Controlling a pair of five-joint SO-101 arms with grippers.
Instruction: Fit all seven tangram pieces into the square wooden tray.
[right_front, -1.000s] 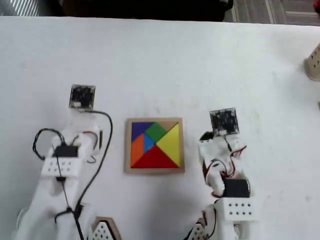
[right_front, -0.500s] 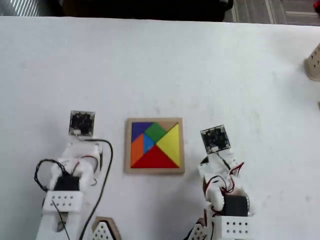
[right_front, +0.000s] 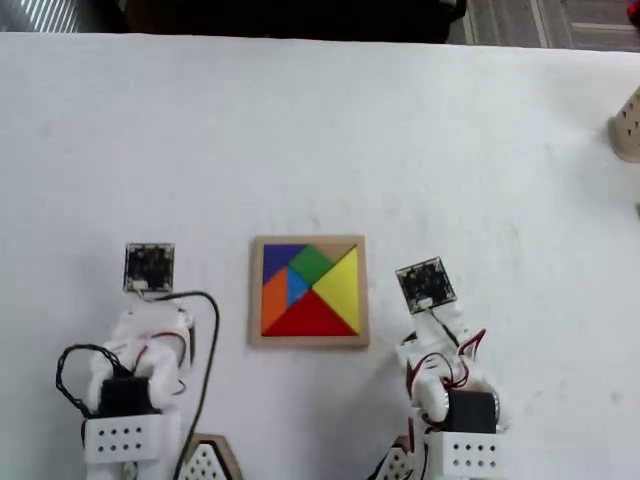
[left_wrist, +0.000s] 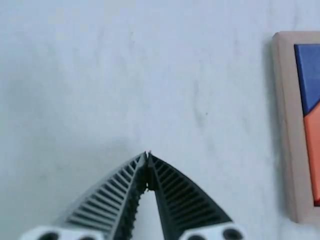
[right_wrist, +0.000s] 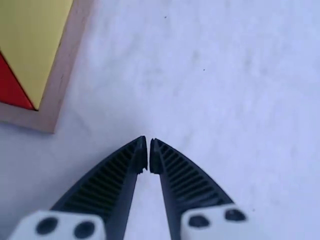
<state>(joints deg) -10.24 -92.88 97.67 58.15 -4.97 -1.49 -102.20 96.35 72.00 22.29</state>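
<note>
Both jaws drew back over the white table.

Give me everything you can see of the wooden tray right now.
The wooden tray is a square frame of pale wood lying flat on the white table. Its recess holds coloured pieces: dark blue, green, yellow, red, orange and a small light blue one, with a small gap visible at the top right. Only the table touches it; the left gripper and right gripper are to either side, apart from it.
</note>
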